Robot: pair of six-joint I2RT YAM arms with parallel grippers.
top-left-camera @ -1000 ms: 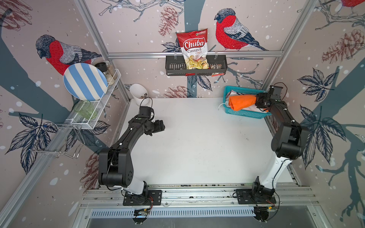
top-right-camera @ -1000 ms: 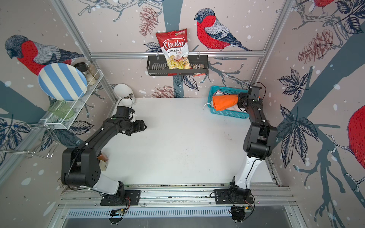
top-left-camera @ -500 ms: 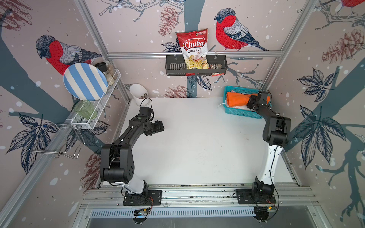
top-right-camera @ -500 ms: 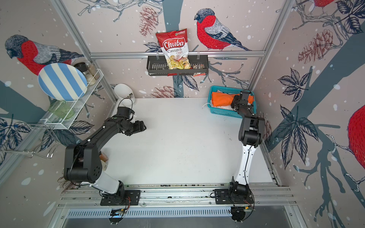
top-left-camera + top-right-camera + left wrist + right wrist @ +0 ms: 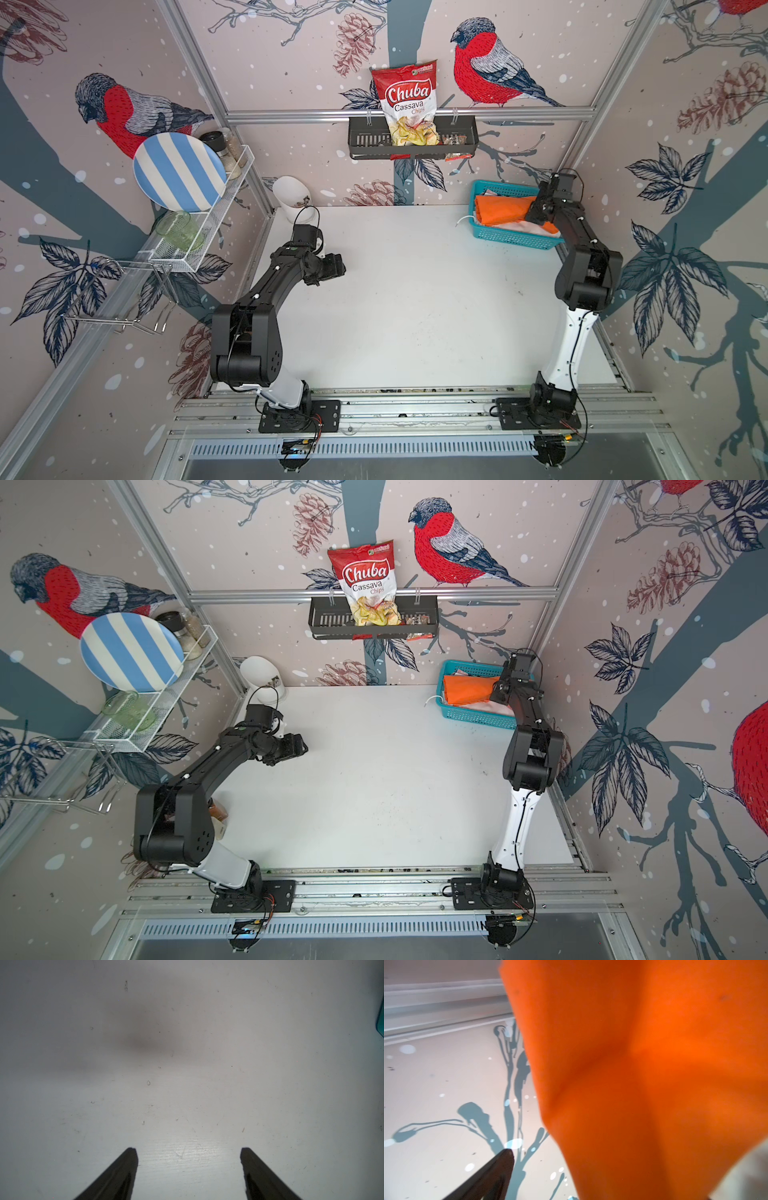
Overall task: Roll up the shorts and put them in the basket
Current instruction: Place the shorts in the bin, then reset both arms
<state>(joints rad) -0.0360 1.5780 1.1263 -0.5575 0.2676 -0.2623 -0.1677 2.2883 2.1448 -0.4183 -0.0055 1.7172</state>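
Desk point(image 5: 415, 311) front and middle bare, wide room to move. Left hand point(image 5: 189, 1153) released over bare desk. Far right corner: orange shorts point(image 5: 503, 210) in teal basket point(image 5: 515, 240), white cloth point(image 5: 536, 227) under them. Right hand point(image 5: 533, 214) is at the shorts, grip open. Back-wall rack point(image 5: 365, 139): bag point(image 5: 409, 104) reads "Chuba Cassava Chips".
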